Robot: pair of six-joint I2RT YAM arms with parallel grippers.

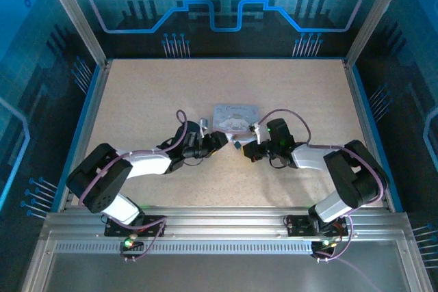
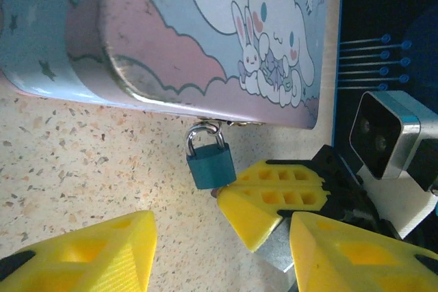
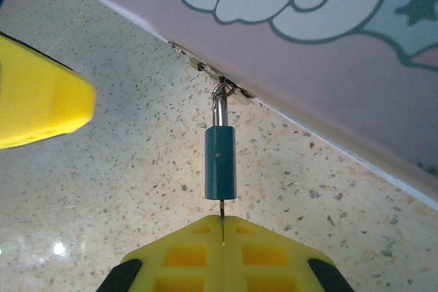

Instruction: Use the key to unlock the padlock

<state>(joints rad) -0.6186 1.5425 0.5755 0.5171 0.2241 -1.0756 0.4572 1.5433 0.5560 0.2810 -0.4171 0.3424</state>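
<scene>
The padlock (image 3: 220,162), small and teal-blue with a silver shackle, hangs from the clasp of a cartoon-print tin (image 3: 328,46) on the speckled table. A thin dark key (image 3: 222,211) sticks out of the padlock's underside, with my right gripper (image 3: 223,223) shut on it. In the left wrist view the padlock (image 2: 211,162) lies just beyond my left gripper (image 2: 219,254), whose yellow fingers (image 2: 75,254) stand wide apart with nothing between them. From above, both grippers meet at the padlock (image 1: 235,145), the left gripper (image 1: 223,140) on one side and the right gripper (image 1: 245,148) on the other.
The tin (image 1: 235,117) sits mid-table just behind the grippers. The right wrist's white camera housing (image 2: 383,131) is close to my left fingers. One left finger (image 3: 41,100) sits left of the padlock. Aluminium frame posts and blue walls (image 1: 89,94) ring the table.
</scene>
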